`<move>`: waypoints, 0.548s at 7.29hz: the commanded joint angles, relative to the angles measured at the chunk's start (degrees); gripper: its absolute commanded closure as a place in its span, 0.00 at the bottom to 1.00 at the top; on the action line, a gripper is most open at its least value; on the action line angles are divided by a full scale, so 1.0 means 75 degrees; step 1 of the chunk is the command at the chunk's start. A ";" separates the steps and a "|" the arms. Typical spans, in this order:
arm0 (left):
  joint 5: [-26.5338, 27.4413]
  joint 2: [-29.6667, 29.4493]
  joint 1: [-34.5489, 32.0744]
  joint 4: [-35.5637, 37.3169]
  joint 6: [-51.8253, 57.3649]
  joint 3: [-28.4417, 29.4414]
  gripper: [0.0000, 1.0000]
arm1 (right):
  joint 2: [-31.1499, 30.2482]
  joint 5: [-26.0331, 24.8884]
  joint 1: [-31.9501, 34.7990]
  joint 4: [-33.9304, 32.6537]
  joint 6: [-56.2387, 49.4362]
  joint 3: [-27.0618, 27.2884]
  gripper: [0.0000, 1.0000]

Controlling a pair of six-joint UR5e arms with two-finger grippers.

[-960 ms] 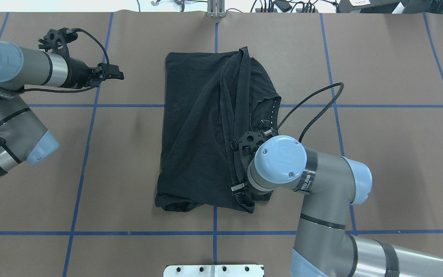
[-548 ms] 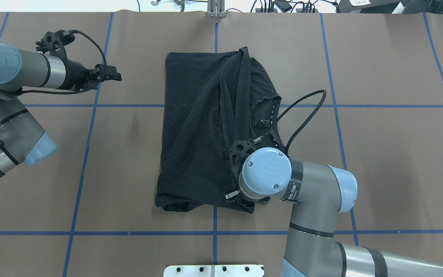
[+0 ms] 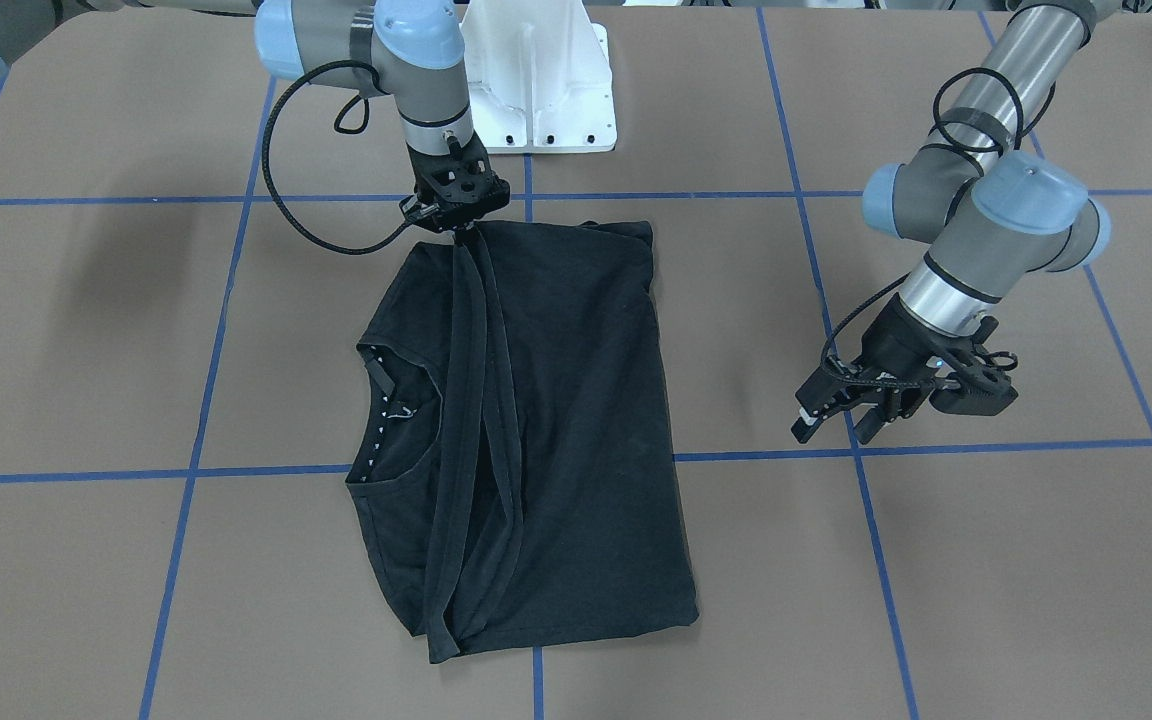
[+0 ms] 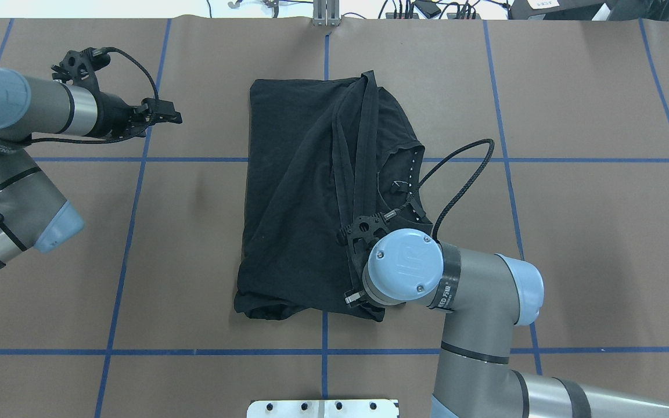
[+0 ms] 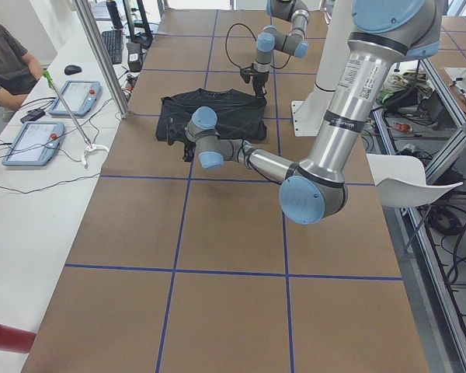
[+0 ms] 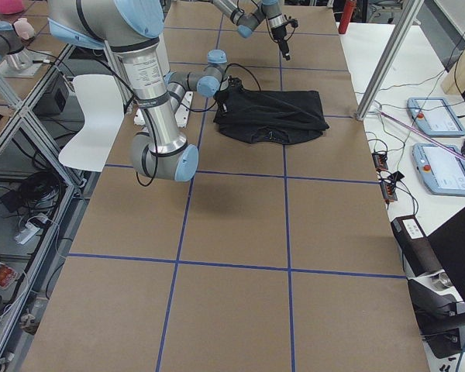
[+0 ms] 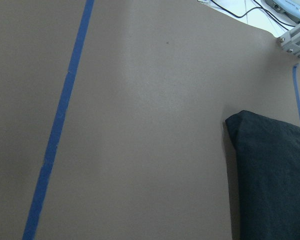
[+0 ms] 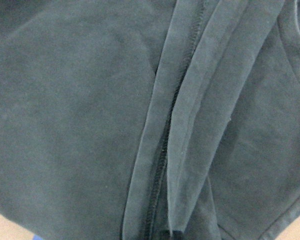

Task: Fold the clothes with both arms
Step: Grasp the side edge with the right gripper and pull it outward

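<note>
Tension matters here: the right end effector [image 3: 461, 228], its jaws closed on a raised band of the T-shirt [image 3: 576, 420] at the hem nearest the robot's edge of the counter [image 3: 936, 600], should by my judgement carry that band low and evenly so it lays flat, not twisted. The T-shirt lies mid-counter, partly folded. The left end effector [image 3: 836, 428] hangs well apart toward the counter's left end, fingers parted, empty.

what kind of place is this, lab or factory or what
Probably a robotics lab: left arm and right arm mounted at a table taped into a blue grid, touchscreen pendants with red buttons on a side bench, aluminium framing around.
</note>
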 commanded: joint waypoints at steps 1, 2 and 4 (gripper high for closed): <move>-0.0004 0.0009 0.0016 -0.0014 -0.0006 -0.0004 0.00 | -0.0841 0.0153 0.0141 -0.0631 -0.0063 0.1179 1.00; -0.0004 0.0009 0.0016 -0.0014 -0.0017 -0.0004 0.00 | -0.1450 0.0037 0.0117 -0.0647 0.0052 0.1616 1.00; 0.0007 0.0009 0.0016 -0.0014 -0.0017 -0.0004 0.00 | -0.1726 0.0024 0.0047 -0.0647 0.0533 0.1633 1.00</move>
